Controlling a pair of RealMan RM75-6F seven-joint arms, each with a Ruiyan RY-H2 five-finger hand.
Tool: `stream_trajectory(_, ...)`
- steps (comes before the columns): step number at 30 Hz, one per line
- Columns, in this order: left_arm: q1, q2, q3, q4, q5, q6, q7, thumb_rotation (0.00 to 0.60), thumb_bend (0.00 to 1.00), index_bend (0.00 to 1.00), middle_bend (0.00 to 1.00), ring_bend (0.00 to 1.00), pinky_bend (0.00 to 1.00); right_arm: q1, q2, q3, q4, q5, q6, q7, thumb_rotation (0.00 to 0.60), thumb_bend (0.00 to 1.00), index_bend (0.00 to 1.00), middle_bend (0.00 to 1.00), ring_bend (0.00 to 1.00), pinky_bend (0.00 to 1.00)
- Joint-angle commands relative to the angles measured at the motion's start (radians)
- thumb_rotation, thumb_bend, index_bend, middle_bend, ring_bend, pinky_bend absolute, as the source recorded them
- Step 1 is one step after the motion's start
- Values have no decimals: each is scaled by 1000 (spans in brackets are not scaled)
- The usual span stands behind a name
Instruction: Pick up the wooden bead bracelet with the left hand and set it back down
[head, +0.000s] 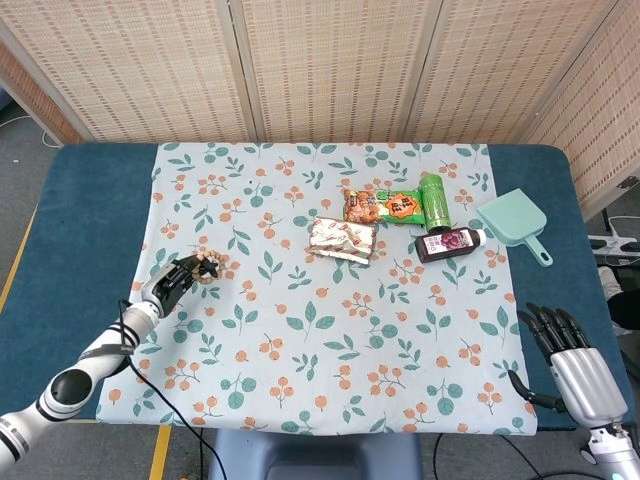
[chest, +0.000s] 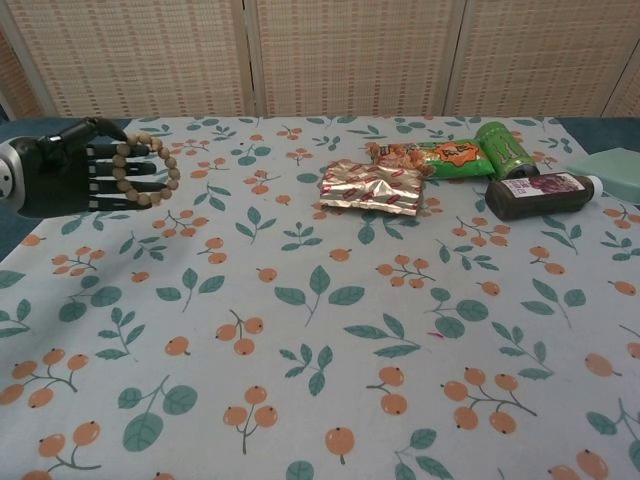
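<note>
The left hand (chest: 62, 177) hovers above the floral cloth (head: 330, 330), near its left edge, with the wooden bead bracelet (chest: 146, 170) looped over its outstretched fingers (chest: 118, 175); the thumb lies along the top of the ring, so the beads are held and not merely draped. From the head view the bracelet (head: 207, 267) sits at the fingertips, well left of the silver snack packet (head: 342, 239) and just inside the cloth's left border. The beads hang clear of the cloth.

Taking the silver packet as the landmark: behind and right of it lies an orange-and-green snack bag (head: 384, 206), then a green bottle (head: 435, 200) on its side, with a dark bottle (head: 450, 243) lying to the packet's right. A teal dustpan (head: 511, 222) rests further right, straddling the cloth's right edge onto the blue table (head: 90, 200). All of these cluster toward the far right; the broad stretch of cloth in front of and left of the packet lies bare around the left hand.

The right hand (head: 572, 355) hangs off the near right corner of the table, fingers extended and apart, holding nothing.
</note>
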Motion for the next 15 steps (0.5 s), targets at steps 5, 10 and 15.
stream_trajectory(5,-1,5,9,-5,23,6,-12,405,684,554,539,168,0,-1,1,0,-1,-2,5,2,310,321,0,0,0,0)
stream_trajectory(10,-3,11,17,-10,28,0,-27,410,854,555,544,168,0,-3,2,0,-1,-4,8,1,310,321,0,0,0,0)
stream_trajectory(15,-2,23,28,-24,37,-25,-36,536,1000,524,544,168,0,-3,2,0,-1,-4,9,2,310,321,0,0,0,0)
